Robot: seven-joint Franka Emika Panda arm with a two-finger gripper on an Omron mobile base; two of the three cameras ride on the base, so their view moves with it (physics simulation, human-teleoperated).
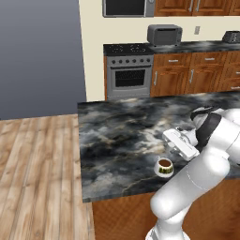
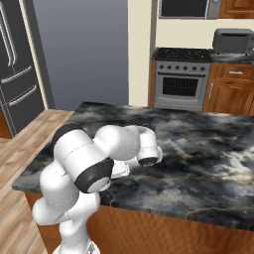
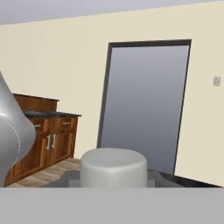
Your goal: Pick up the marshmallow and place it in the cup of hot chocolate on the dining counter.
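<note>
The marshmallow (image 3: 113, 168), a stubby white cylinder, sits close up in the hand view between the two dark fingertips (image 3: 162, 177), with my gripper (image 3: 113, 183) shut on it. In the left base view my gripper (image 1: 171, 138) hangs level over the dining counter (image 1: 122, 136), a little above and just right of the cup of hot chocolate (image 1: 164, 167). The cup is white with a dark band and brown liquid, and stands near the counter's front edge. In the right base view my own arm hides the hand and the cup above the dining counter (image 2: 208, 149).
A steel stove (image 1: 129, 75) and wood cabinets (image 1: 187, 75) line the back wall, with a toaster oven (image 1: 164, 34) on the far counter. A dark fridge (image 2: 15, 74) stands at the left. Wood floor (image 1: 37, 168) lies left of the counter. The hand faces a grey doorway (image 3: 144, 109).
</note>
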